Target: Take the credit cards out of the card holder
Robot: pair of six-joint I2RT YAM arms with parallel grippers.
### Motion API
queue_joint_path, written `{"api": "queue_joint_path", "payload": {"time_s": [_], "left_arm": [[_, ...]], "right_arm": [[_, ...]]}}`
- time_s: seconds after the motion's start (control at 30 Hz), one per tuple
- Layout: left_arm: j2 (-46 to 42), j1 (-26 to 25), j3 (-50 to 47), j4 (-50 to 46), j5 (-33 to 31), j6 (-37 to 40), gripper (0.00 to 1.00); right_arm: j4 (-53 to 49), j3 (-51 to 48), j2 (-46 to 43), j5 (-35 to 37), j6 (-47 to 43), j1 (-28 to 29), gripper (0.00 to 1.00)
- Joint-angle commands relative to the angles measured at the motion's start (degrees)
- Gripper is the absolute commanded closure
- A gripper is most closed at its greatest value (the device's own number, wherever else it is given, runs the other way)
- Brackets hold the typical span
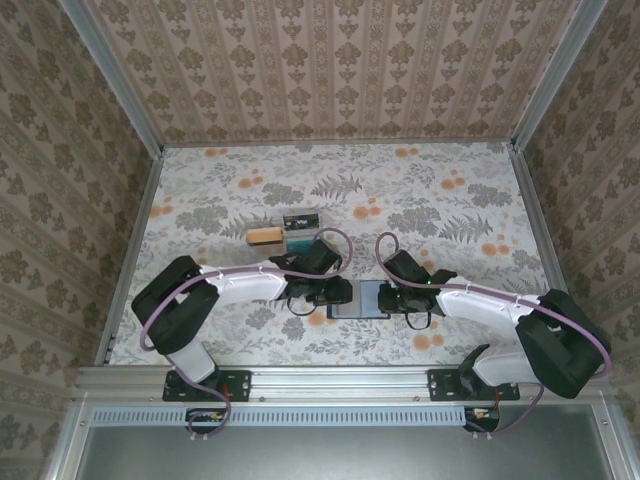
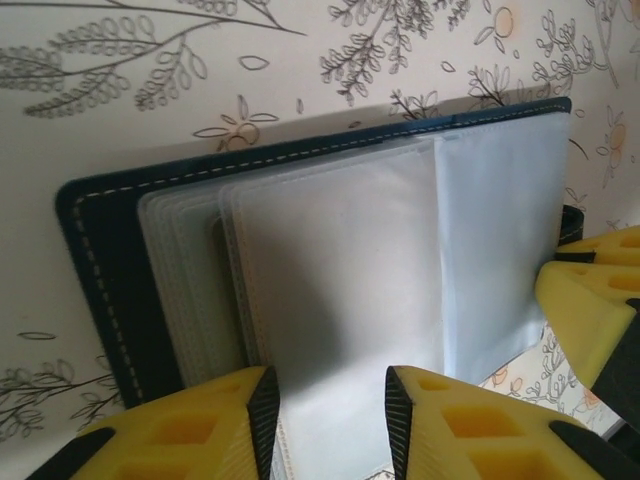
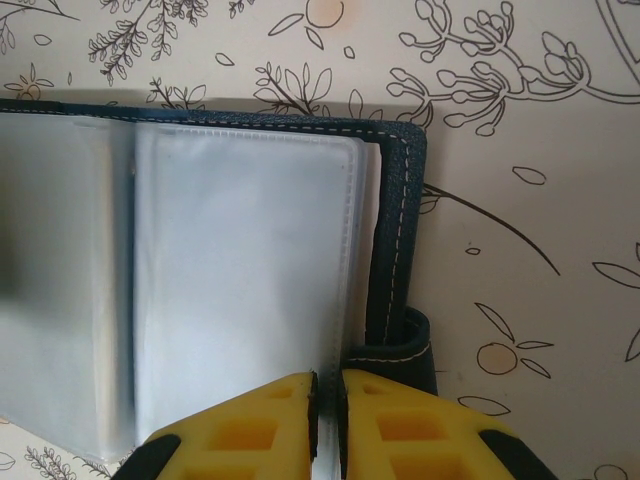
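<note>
The card holder (image 1: 358, 298) lies open on the desk (image 1: 450, 200), between both arms and near the front edge. The left end effector (image 2: 325, 425) stands partly open, its fingers (image 2: 200, 435) straddling the near edge of a see-through sleeve. The right end effector (image 3: 327, 425) is almost closed and pinches a sleeve's near edge beside the stitched navy cover. A clear box (image 1: 285, 232) sits farther back, apart from the holder. Free desk surface extends behind and to the right.

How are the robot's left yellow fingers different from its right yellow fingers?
The left gripper has its yellow fingers apart, with a clear gap; the right gripper's yellow fingers are nearly touching, seemingly pinching a see-through sleeve edge. The left gripper sits at the left side of the open dark navy folding card holder; the right gripper at its right side. Both pairs are yellow with black trim.
</note>
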Motion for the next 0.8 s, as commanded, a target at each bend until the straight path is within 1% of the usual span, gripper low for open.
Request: {"api": "queue_joint_path", "payload": {"time_s": [0.0,0.3,0.43,0.77], "left_arm": [[2.1,-0.6,1.2,0.2,2.7,0.9,0.57],[2.9,-0.8,1.8,3.5,6.0,1.7,0.41],[2.4,-0.9,1.4,5.0,6.7,1.9,0.37],[2.0,-0.8,0.5,8.2,8.3,1.7,0.35]], "right_arm": [[-0.7,-0.9,1.3,1.1,0.7,0.5,0.83],[-1.0,-1.0,1.1,1.2,0.9,0.6,0.83],[-1.0,-1.0,1.1,1.2,1.0,0.6,0.83],[-0.9,-0.9,1.3,1.2,1.0,0.7,0.83]]}}
